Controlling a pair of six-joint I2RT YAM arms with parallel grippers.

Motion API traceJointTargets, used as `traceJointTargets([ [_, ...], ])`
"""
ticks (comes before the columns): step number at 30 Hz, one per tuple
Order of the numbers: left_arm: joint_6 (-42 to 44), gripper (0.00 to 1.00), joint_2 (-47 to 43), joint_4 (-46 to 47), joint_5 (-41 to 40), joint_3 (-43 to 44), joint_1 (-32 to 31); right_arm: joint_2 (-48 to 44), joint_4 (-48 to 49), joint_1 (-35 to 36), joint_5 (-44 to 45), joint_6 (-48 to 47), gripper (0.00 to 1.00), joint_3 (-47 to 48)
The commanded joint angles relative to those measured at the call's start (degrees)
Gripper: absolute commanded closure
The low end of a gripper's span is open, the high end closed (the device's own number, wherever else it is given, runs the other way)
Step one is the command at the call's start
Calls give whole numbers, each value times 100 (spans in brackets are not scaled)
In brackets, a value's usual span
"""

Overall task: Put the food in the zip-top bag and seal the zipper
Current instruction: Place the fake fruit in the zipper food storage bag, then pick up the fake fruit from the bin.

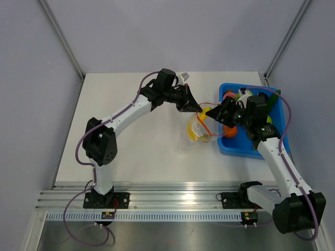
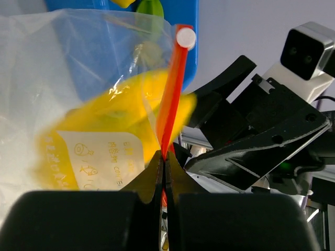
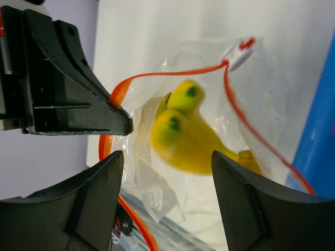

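Note:
The clear zip-top bag (image 1: pixel 189 140) hangs over the table's middle, mouth up. My left gripper (image 1: pixel 198 108) is shut on its orange-red zipper strip (image 2: pixel 171 94), holding the mouth edge up. A yellow banana bunch (image 3: pixel 183 130) is inside the bag, blurred; it also shows in the left wrist view (image 2: pixel 120 107). My right gripper (image 1: pixel 215 113) is open and empty, just above the bag's open mouth, its fingers (image 3: pixel 99 183) either side of the banana's image. A small pink-red fruit (image 1: pixel 229 96) lies in the blue bin.
The blue bin (image 1: pixel 261 149) stands at the right and holds an orange ball (image 1: pixel 231 132) and green items (image 1: pixel 269 107). The white zipper slider (image 3: pixel 238 52) sits at one end of the strip. The two grippers are very close together.

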Motion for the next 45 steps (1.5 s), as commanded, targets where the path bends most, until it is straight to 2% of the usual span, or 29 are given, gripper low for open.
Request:
traceJointTargets([
  [1, -80, 100, -68, 414, 272, -8, 41, 102, -1854, 58, 664, -1040, 25, 838],
  [6, -106, 100, -59, 502, 369, -61, 41, -125, -2403, 49, 1357, -1367, 23, 1340],
  [12, -124, 100, -112, 537, 387, -79, 50, 102, -2763, 58, 2438, -1165, 30, 1210],
  [17, -71, 100, -165, 485, 378, -131, 59, 226, -2808, 49, 2669, -1104, 32, 990],
  [19, -71, 100, -174, 511, 378, -167, 76, 243, -2747, 49, 2450, -1113, 42, 902],
  [20, -71, 100, -174, 511, 378, -184, 76, 235, -2685, 49, 2336, -1104, 51, 884],
  [21, -71, 100, -174, 511, 378, -193, 85, 226, -2650, 49, 2143, -1104, 71, 840],
  [22, -71, 100, -174, 511, 369, -210, 94, 226, -2580, 49, 2081, -1060, 84, 840],
  [24, 34, 100, -209, 371, 325, -202, 155, 234, -2527, 49, 1862, -1034, 98, 910],
  [28, 789, 100, -305, -928, -289, 316, 261, 340, -2237, 58, 1421, -937, 100, 1112],
  [33, 949, 100, -613, -1159, -835, 307, 305, 735, -2175, 67, 1649, -998, 100, 1437],
  [34, 957, 100, -631, -1176, -870, 325, 305, 796, -2271, 67, 1675, -1033, 95, 1499],
  [35, 966, 100, -605, -1220, -888, 352, 296, 884, -2333, 67, 1702, -1060, 67, 1630],
  [37, 1001, 100, -596, -1291, -1028, 378, 296, 789, -2403, 67, 1877, -1156, 40, 1701],
  [38, 993, 100, -596, -1291, -1037, 361, 296, 693, -2403, 67, 2156, -1183, 23, 1736],
  [41, 1001, 100, -596, -1265, -1108, 334, 296, 314, -2465, 76, 2606, -1323, 8, 1737],
  [45, 1036, 100, -578, -1273, -1108, 352, 296, -20, -2667, 49, 3836, -1280, 6, 1579],
])
